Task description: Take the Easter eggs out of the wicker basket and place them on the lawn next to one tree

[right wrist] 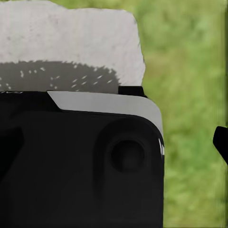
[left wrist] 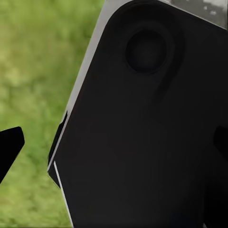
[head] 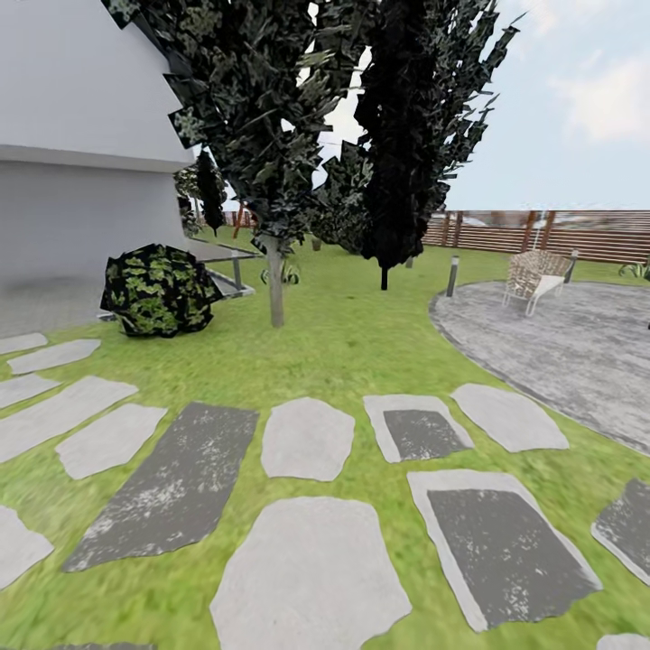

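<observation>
The head view looks across the lawn [head: 361, 343], a wide green stretch with yellowish patches. A path of flat stepping stones [head: 307, 438], some pale grey and some dark, crosses the grass nearest the camera. Beyond the stones stands a tree [head: 274, 280] with a thin pale trunk and dark, blocky leaf clusters above. Just beside this tree, toward the house wall [head: 81, 181], sits a round dark-green bush [head: 159, 289]. On the tree's other side rises a narrow, almost black cypress-like tree [head: 393, 135]. Farther that way, a grey paved round area [head: 569, 343] borders the grass, with a short dark bollard lamp [head: 452, 275] at its edge and a woven garden chair [head: 534, 275] standing on it. A brown slatted fence [head: 560, 230] runs behind the paved area, well beyond the tree.

In the left wrist view a large black housing with a pale edge covers most of the picture, and blurred grass lies beside it. A dark fingertip [left wrist: 9, 147] of the left claw pokes in at the picture's edge; whether that claw is spread or pressed together cannot be told.

In the right wrist view a similar black housing sits in front of a pale stepping stone [right wrist: 71, 42] carrying a dark shadow, with grass alongside. A dark fingertip [right wrist: 221, 140] shows at the edge; the right claw's state cannot be told either.
</observation>
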